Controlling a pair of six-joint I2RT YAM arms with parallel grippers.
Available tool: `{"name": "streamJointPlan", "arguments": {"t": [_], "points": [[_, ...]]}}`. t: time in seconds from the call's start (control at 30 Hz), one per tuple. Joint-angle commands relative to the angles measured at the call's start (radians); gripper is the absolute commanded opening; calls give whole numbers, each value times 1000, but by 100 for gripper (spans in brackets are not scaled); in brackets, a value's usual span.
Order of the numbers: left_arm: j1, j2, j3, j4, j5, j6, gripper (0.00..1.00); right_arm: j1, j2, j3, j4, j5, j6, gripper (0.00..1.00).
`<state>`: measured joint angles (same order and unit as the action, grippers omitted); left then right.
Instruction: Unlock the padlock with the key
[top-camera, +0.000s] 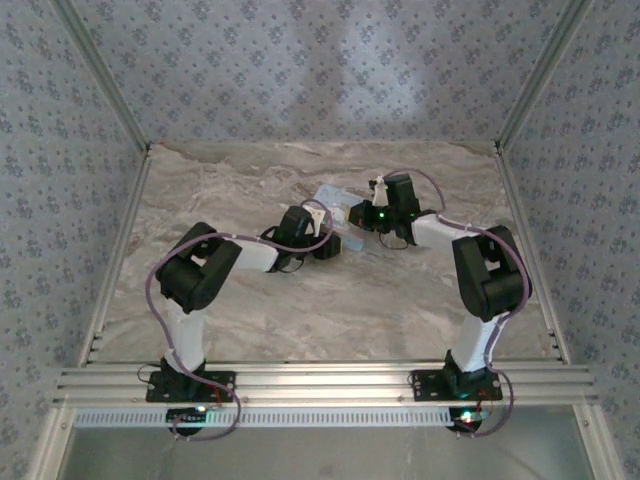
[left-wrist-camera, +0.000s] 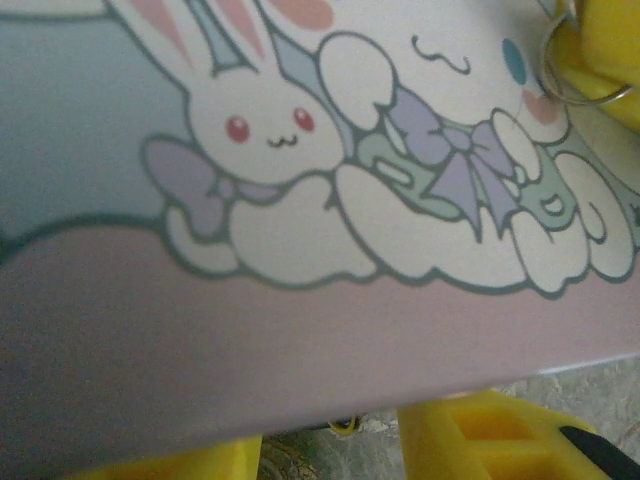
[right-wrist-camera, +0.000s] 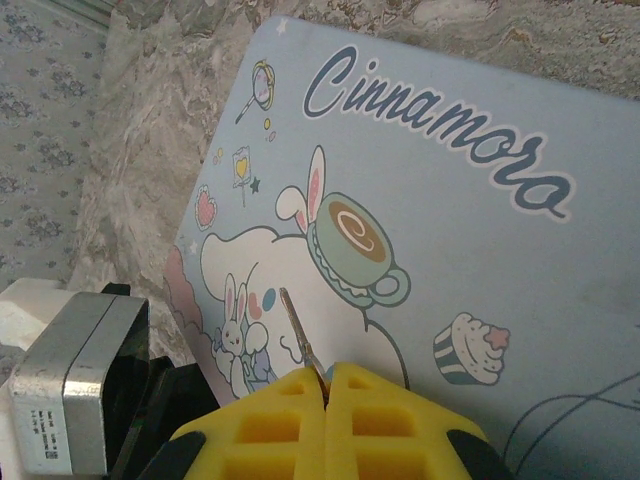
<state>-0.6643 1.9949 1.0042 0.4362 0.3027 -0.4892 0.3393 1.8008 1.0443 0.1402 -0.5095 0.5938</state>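
Right wrist view, close in: the right gripper (right-wrist-camera: 327, 380) is pinched tight on the key (right-wrist-camera: 298, 330), thin ring poking out over the blue cartoon tin (right-wrist-camera: 480, 250), marble table (right-wrist-camera: 150, 130) beyond. The left gripper (left-wrist-camera: 335, 445) has yellow fingers apart at the tin's edge. Gripping it? Can't tell. The key ring (left-wrist-camera: 585, 70) sits at the right gripper's tips

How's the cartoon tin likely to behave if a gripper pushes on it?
Probably stiff: the tin shows a flat printed face with straight edges and rounded corners. It is likely to slide rather than tip or roll, since it seems to lie broad and low on the smooth marble table. Its face looks glossy, so a push from above may skate across it.
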Motion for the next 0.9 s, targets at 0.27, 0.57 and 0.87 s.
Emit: {"name": "streamJointPlan", "arguments": {"t": [0.27,0.57,0.87], "points": [[-13,41,50,1,-13,-37,29,24,32,-11,-107,18,2,0],[-12,-15,29,-12,33,-54,19,22,-41,-15,-76,28,-41,0],[-12,-100,15,-122,76,-110,17,5,-233,-72,-81,96,-157,0]]}}
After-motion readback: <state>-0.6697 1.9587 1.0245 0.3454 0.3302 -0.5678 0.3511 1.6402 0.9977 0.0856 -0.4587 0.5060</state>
